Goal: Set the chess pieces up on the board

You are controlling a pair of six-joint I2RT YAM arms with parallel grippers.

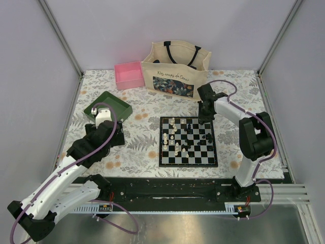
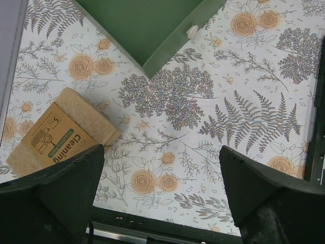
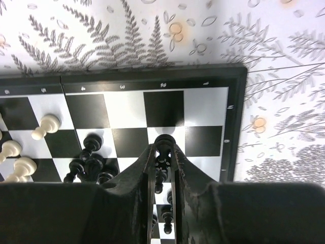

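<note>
Chess pieces (image 1: 177,140) are mostly sitting on the board (image 1: 188,163) already, but loose and bunched, not in ranks.

Right claw (image 3: 163,152) is pinching a black piece (image 3: 163,143). The jaws are drawn in tight on either side of its stem, with the round head showing just past the tips. The piece is standing upright near the board's right edge. Whether its base is touching the square, cannot tell.

Just left of the claw, a knot of black pieces (image 3: 91,163) is crowding over a few squares. Further left, white pawns (image 3: 44,125) are standing singly at the frame's edge. The row of squares along the far border is lying nearly bare in the wrist view.

From overhead, the white pieces are clustering on the board's left half and the black ones toward the middle and right. The nearest row is showing no pieces.

Judgement: the task is at an early stage. No back rank or pawn line is formed on either side, and nearly every piece is waiting to be moved to its own square.

Left claw (image 2: 162,201) is hanging with its jaws spread wide and holding nothing, well apart from the board. It is over the floral tablecloth (image 2: 244,117), between a scouring-pad pack (image 2: 56,134) and the corner of a green tray (image 2: 152,30).

A small pale object (image 2: 193,31) is resting at the tray's rim. It may be a stray piece, but it is too small to tell.
</note>
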